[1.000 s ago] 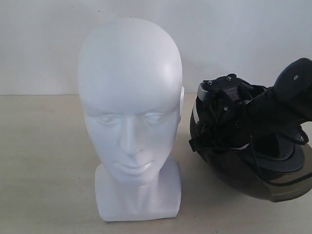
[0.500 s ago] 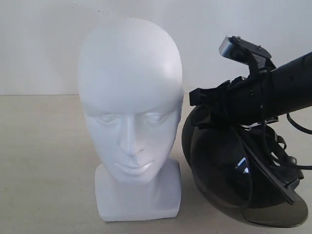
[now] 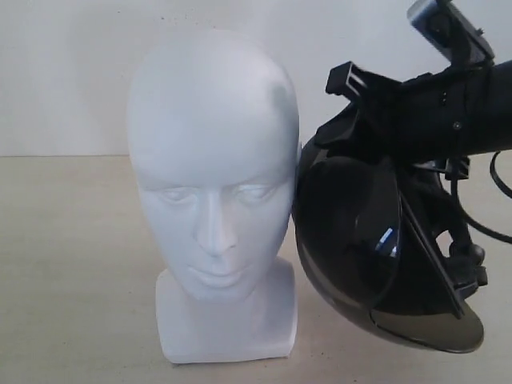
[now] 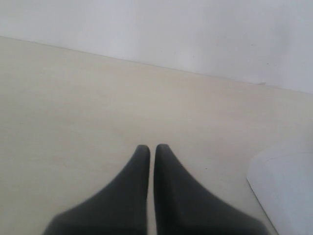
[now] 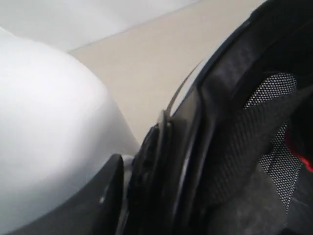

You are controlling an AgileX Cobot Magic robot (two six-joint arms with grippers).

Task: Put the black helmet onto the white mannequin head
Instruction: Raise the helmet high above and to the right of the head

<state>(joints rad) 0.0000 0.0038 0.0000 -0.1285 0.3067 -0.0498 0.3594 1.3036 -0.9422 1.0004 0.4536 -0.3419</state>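
Observation:
The white mannequin head (image 3: 212,168) stands upright on its squared base, facing the exterior camera. The black helmet (image 3: 360,232) hangs beside it on the right, lifted and tipped, its shell against the head's side and its smoky visor (image 3: 436,328) at the bottom. My right gripper (image 3: 352,88) is shut on the helmet's rim (image 5: 161,161); the right wrist view shows the mesh lining (image 5: 274,98), a bit of red clip (image 5: 305,164) and the white head (image 5: 49,122) close by. My left gripper (image 4: 148,148) is shut and empty over the bare table.
A beige tabletop (image 3: 72,264) runs back to a plain white wall (image 3: 64,72). A corner of the mannequin's white base (image 4: 286,183) shows in the left wrist view. Cables (image 3: 492,228) hang from the right arm.
The right arm has lifted the helmet off the table and swung it left and up until it meets the head's side. The head and the left gripper stay put.

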